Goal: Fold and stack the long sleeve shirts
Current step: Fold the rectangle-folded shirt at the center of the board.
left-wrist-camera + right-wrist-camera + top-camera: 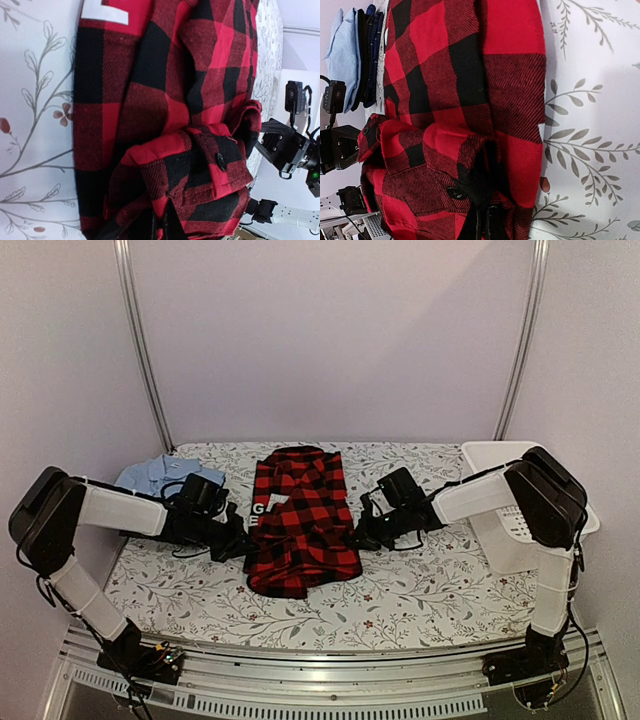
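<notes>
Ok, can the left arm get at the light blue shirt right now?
Probably not yet. The left claw is shut on the edge of the flannel shirt, so it would have to let go first. Otherwise the light blue shirt lies close behind that arm.

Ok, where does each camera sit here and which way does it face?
Top external: above and behind the bases, looking down on the table; left arm and right arm flank the flannel shirt.
Left wrist: rides the left arm, faces across the shirt toward the right arm; left gripper pinches cloth at bottom.
Right wrist: mirrors it, facing the left arm and light blue shirt; right gripper pinches cloth at bottom.
Shared: both wrist views show the flannel shirt.
</notes>
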